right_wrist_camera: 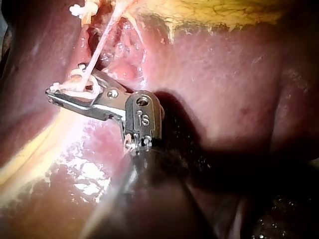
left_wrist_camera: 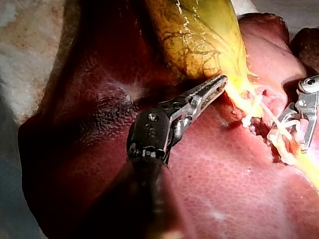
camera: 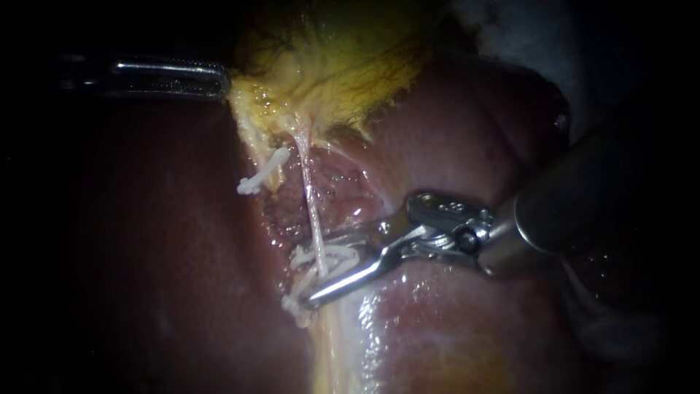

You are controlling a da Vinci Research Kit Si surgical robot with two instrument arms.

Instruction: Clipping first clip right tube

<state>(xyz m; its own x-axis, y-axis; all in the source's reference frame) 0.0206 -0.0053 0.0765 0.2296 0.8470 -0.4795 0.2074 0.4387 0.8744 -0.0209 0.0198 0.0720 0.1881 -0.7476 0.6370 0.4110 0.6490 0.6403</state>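
Clip application in hand: at centre frame the thin pale right tube (camera: 309, 193) is straddled by the half-open pincer of the right instrument (camera: 319, 268), a white clip (camera: 343, 257) held within; full closure across the tube is judged next.

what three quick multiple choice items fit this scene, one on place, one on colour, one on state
1. Where does the thin tube run?
A between the right instrument's jaws
B well clear of that instrument
C beyond its jaw tips

2. What colour is the clip in those jaws?
A blue
B white
C black

3. How do the right instrument's jaws stand?
A flat together, empty
B out of sight
C apart, holding the clip

Key: 1 A, the tube crosses the gap between both jaws; 2 B, it shows white against the metal; 3 C, the clip sits between the parted jaws.
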